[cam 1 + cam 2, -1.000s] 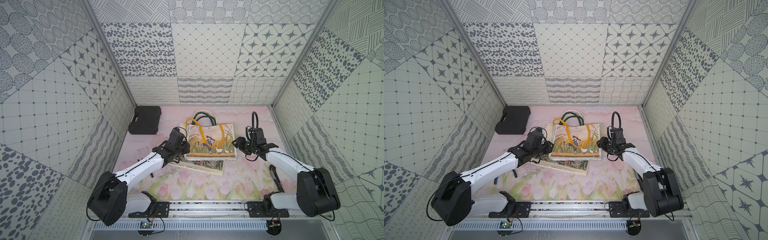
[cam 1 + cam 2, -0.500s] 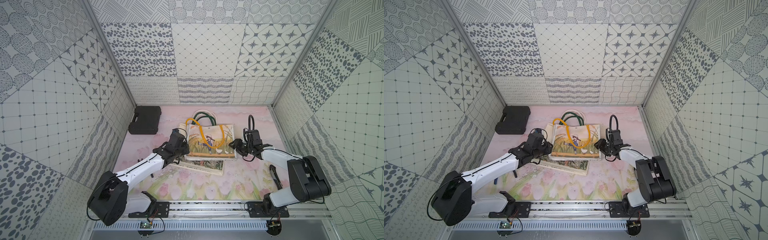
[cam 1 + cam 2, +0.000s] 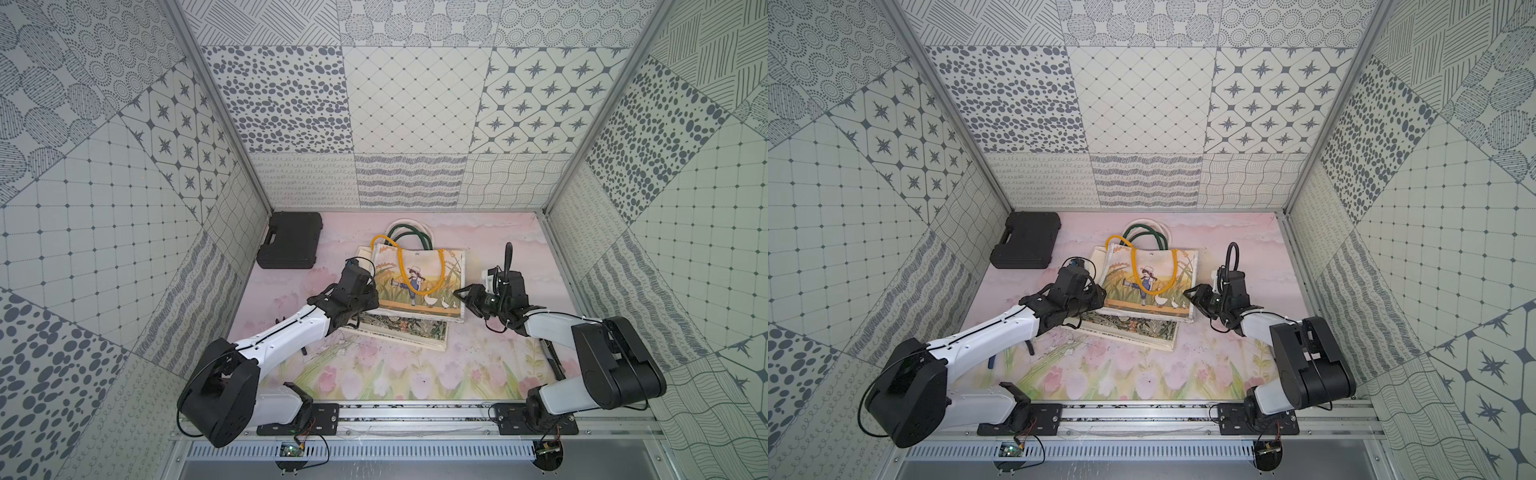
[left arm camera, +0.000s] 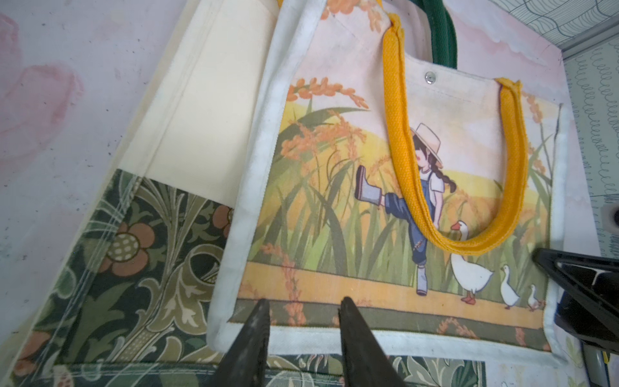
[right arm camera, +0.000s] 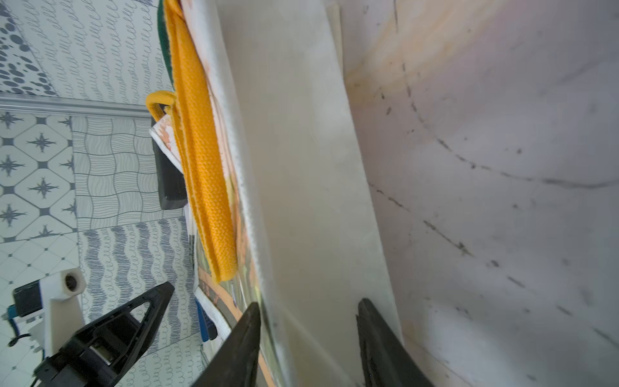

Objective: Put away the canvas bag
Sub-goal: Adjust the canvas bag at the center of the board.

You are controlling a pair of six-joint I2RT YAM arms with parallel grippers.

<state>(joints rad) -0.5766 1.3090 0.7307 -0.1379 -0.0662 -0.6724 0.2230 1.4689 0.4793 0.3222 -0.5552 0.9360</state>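
Canvas bag [image 3: 419, 286], girl-and-geese print with yellow handles: lies flat on a floral bag [image 3: 399, 332], just toward 12 o'clock of the table [image 3: 374, 374] centre; a black case [image 3: 289, 240] sits at 10 o'clock. Left claw [image 4: 304, 305]: narrowly parted at the bag's 8 o'clock corner. Right claw [image 5: 308, 301]: half spread astride the bag's 3 o'clock edge; it is not clamped yet.

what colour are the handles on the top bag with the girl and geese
Yellow handles, clearest in the left wrist view.
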